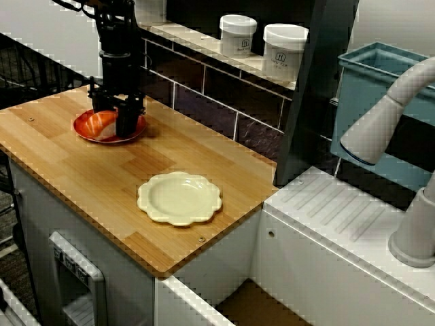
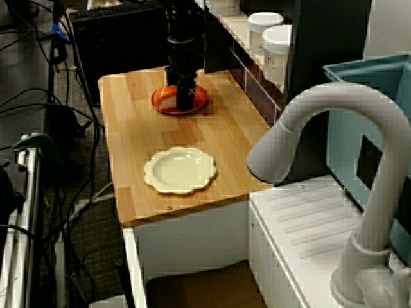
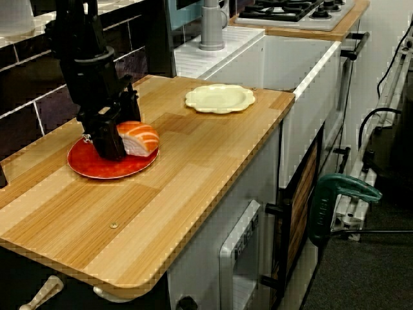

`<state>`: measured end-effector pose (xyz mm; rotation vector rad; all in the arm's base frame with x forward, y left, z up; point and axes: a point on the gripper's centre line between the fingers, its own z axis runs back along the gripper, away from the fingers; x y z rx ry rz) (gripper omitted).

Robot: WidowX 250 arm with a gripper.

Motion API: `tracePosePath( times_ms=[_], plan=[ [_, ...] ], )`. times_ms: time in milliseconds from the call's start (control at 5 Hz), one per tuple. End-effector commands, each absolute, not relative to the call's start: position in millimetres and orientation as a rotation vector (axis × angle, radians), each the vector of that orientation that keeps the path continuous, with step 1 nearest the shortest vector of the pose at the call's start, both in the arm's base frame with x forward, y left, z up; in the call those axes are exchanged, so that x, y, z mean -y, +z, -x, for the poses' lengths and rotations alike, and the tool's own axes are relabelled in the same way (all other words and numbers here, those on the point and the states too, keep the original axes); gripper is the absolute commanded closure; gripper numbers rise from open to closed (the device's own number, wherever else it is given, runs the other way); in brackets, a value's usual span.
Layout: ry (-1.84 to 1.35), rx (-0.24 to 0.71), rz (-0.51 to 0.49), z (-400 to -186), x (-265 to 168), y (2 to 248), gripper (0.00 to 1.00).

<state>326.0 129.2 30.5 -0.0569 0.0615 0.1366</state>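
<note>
Orange-topped white sushi piece (image 3: pixel 138 137) on the round red plate (image 3: pixel 97 169) looked light, slick, best pinched at its flanks; black gripper (image 1: pixel 113 124) straddled it, jaws' squeeze impossible to tell.

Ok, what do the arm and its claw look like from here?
The arm is black all over, built of stubby cylindrical segments. The claw is black too, a boxy body ending in two blocky fingers. Thin dark cables loop off the arm's upper part. No markings are legible.
</note>
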Motion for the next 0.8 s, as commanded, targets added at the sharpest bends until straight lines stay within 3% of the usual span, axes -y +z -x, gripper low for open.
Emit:
tracePosePath(
  times_ms=[0, 400, 600],
  plan=[
    [0.080, 0.029, 0.029, -336.7, -106.2, 92.7, 1.00],
    [0.032, 0.051, 0.012, -335.6, -60.3, 112.1, 1.00],
    [0.016, 0.068, 0.011, -325.4, -40.2, 121.5, 1.00]
  ],
)
